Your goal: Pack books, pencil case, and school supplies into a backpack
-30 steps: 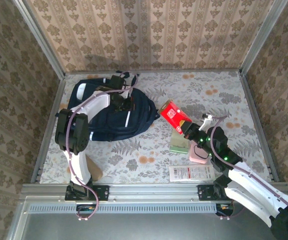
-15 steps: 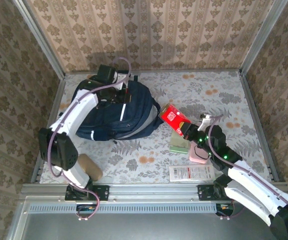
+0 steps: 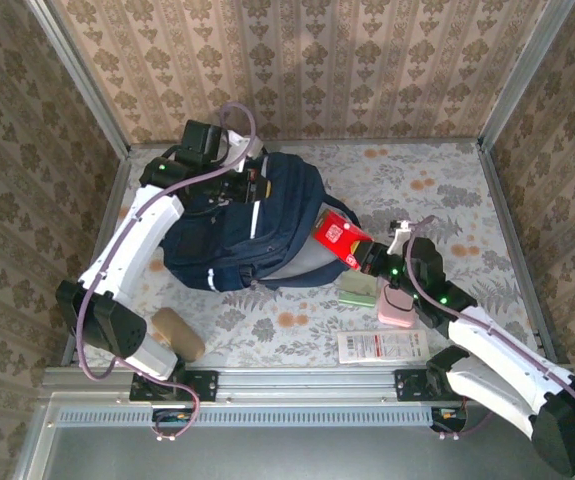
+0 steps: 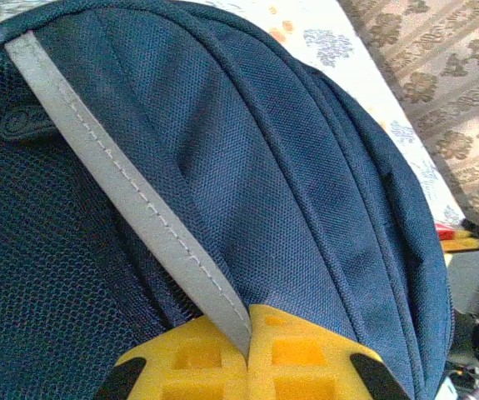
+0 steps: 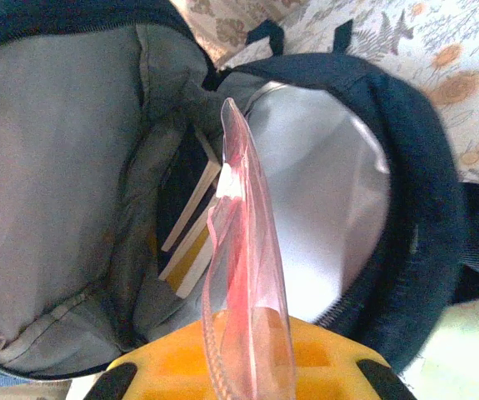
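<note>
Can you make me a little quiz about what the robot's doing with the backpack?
1. True or false: the right claw holds the red packet.
2. What is the left claw pinching? A) the backpack B) a pencil C) nothing
3. What stands inside the backpack's open mouth?
Key: 1 true; 2 A; 3 books.

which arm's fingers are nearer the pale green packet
Right. The right fingers hold the red packet at the mouth of the backpack, just beyond the pale green packet. The left fingers pinch the bag's far side, well off to its left.
</note>
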Robot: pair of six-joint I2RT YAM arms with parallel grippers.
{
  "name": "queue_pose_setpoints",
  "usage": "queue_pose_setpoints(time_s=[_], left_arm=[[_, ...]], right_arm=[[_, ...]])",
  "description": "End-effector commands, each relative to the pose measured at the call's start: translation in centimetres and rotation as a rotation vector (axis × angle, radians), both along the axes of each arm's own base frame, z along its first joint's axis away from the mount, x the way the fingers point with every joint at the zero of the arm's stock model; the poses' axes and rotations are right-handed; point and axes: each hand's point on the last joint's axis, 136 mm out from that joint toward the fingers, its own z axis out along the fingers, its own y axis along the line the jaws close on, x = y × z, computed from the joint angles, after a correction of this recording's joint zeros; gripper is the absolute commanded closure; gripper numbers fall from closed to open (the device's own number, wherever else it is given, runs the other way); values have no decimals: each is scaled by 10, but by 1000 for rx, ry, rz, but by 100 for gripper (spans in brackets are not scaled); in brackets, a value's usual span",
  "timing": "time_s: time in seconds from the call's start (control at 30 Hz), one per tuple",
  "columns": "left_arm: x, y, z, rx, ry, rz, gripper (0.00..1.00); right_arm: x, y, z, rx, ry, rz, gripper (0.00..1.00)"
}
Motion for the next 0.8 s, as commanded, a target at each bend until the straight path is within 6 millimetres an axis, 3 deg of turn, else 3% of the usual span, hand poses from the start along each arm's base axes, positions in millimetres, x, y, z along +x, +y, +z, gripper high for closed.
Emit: queue_pose_setpoints(time_s=[0.0,0.23,0.43,0.77], left_arm=[[-11,-15,96,-217,-256,-98,100],[-24,-13,129,-357,-282,-163,100],[-29,-2,141,-420,-299,-181,100],[-34,-2,132,-443,-286,-202,100]], right_arm=[[0,9,7,16,5,50,99],[-2,18,-7,-17,71,107,100],[3,30,-10,-18,98,154,100],[23,62,42,137,91,220,100]])
